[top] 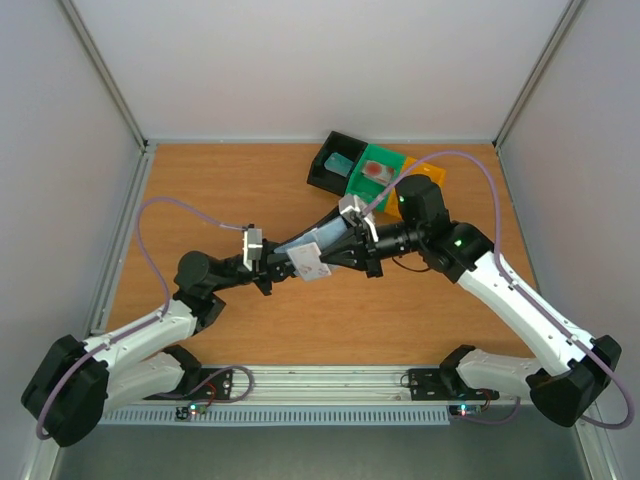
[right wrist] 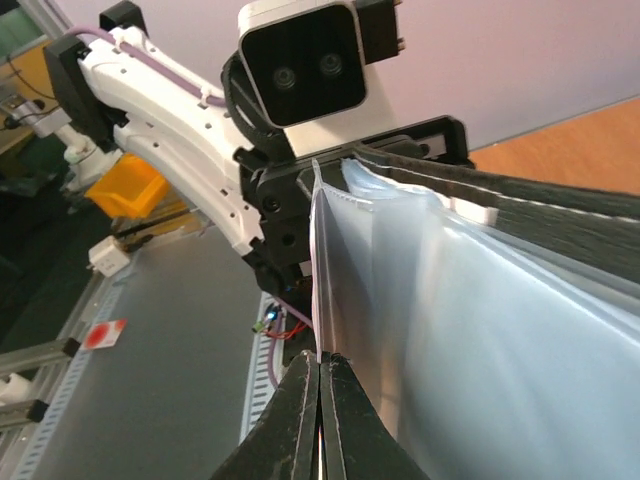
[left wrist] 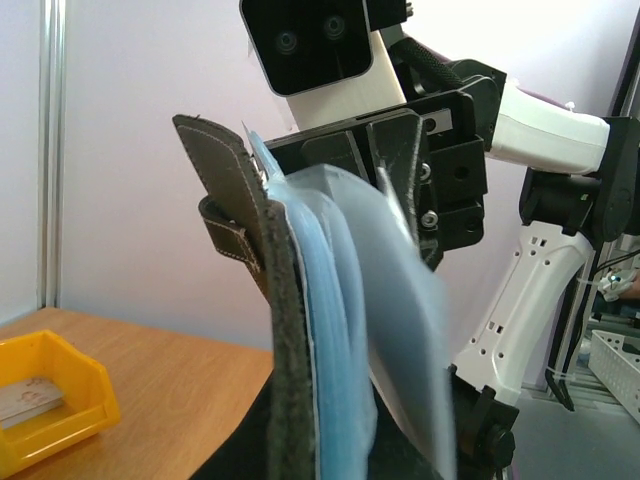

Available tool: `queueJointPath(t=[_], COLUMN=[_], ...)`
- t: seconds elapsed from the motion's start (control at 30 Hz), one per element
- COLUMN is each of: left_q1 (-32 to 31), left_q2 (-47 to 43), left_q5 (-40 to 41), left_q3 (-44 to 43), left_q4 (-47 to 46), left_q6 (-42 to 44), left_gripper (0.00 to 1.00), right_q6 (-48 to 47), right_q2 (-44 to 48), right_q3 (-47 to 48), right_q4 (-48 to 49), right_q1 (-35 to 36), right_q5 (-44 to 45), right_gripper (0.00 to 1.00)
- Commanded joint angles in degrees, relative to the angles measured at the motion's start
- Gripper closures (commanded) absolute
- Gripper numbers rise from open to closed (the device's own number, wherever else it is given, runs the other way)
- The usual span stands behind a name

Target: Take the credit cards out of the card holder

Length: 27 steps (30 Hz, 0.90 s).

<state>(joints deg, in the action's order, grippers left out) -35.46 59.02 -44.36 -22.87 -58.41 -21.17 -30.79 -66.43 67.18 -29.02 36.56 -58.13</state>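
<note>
Black card holder clamped by left hand; right hand pinches perhaps 1 card.

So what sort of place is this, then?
Probably a robotics lab test cell: an orange-brown wooden tabletop boxed in by plain white wall panels, a white jointed left arm and right arm bolted to a metal rail, and small coloured plastic bins.

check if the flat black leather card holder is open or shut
Open: the flat black leather card holder is spread, its pale blue pockets fanned out apart from one another.
</note>
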Motion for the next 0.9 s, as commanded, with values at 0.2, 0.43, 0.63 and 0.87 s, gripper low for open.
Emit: queueJointPath(t=[0.2, 0.43, 0.63, 0.87], left_q1=[-0.22, -0.22, -0.22, -0.18], left_q2=[-1.72, -1.55, -1.28, -1.13], left_q5=[1.29, 0.94, 0.76, 0.51], left_q3=[-0.15, -0.37, -0.59, -0.68], left_q4=[-2.77, -2.34, -2.41, -2.75], left_q6=[0.87, 0.46, 0.07, 0.15], left_gripper=[1.0, 1.0, 1.0, 1.0], right_q6=[-4.37, -1.42, 1.71, 2.21], right_q2=[1.89, 0.14, -2.6, -3.42], right_q3=[1.41, 1.63, 0.59, 0.28], right_q4=[-6.92, -4.5, 0.71, 2.31], right_q1=[-3.74, -3.96, -3.74, -2.88], right_q5=[2.79, 0.22, -4.07, -1.67], right_gripper=[0.99, 0.98, 0.87, 0.87])
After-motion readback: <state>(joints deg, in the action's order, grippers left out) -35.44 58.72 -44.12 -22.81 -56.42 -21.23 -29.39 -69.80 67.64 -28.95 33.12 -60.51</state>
